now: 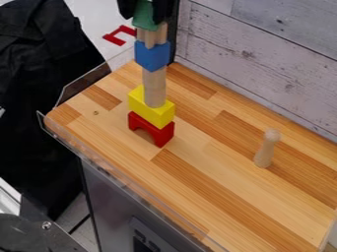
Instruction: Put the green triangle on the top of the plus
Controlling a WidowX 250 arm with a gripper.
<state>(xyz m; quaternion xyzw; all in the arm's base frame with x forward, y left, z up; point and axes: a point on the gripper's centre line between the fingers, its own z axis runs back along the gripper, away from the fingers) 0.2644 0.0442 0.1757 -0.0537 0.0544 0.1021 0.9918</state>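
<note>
While tight around the green triangle [145, 16], fingers [162, 10] above the blue block [152, 56], wooden peg [266, 149] well apart.

Bright, even light covers the wooden counter [217, 170], its clear rim [99, 166] faintly glinting.

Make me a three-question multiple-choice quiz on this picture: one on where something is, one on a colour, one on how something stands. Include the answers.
1. Where is the green piece?
A) Beside the wooden peg
B) At the tower's foot
C) High on the tower, between the gripper's fingers

2. What colour is the tower's lowest block?
A) Red
B) Blue
C) Yellow

3. How is the wooden peg placed?
A) Lying on its side
B) Standing upright
C) Stacked on the tower

1: C, black fingers flank it up there.
2: A, the red arch sits under the yellow block.
3: B, its rounded head is up, its base on the wooden surface.
</note>
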